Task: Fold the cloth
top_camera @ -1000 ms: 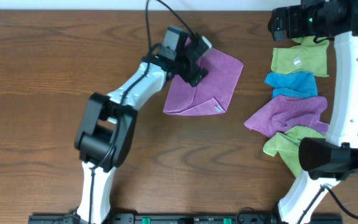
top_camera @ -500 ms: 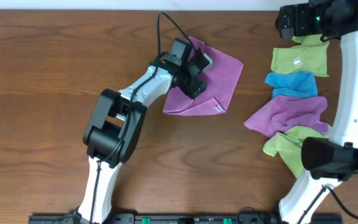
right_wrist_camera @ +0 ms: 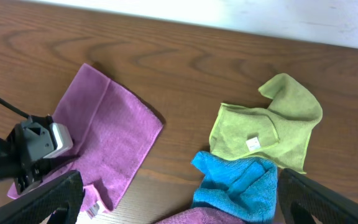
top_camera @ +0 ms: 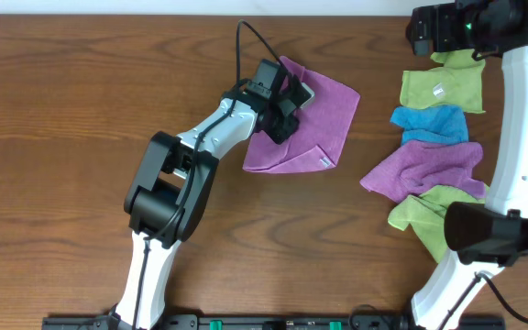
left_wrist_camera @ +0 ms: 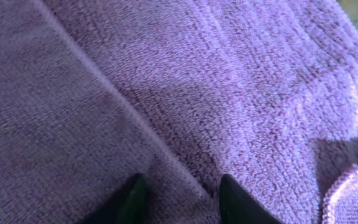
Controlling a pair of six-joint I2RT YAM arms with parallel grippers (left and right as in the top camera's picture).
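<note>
The cloth point(top_camera: 324, 110) is purple-magenta and lies partly folded at the table's upper middle, with a small white tag point(top_camera: 322, 161) at its near corner. My left gripper point(top_camera: 287, 99) sits down on the cloth's left part. In the left wrist view the cloth point(left_wrist_camera: 241, 87) fills the frame, and it lies between the two dark, still closing fingertips point(left_wrist_camera: 232, 202) of the left gripper point(left_wrist_camera: 182, 202). My right gripper point(right_wrist_camera: 185, 202) hangs high at the back right, open and holding nothing, and looks down on the cloth point(right_wrist_camera: 114, 127).
A row of other cloths lies on the right: lime-green point(top_camera: 443, 87), blue point(top_camera: 429, 124), a bunched purple one point(top_camera: 424, 170), and another lime-green one point(top_camera: 420, 213) by the right arm's base. Bare wood lies left of and in front of the cloth.
My left gripper moved down and a little toward the front and its jaws narrowed from wide open toward the fabric between them. The right arm shifted slightly right, then held still.
</note>
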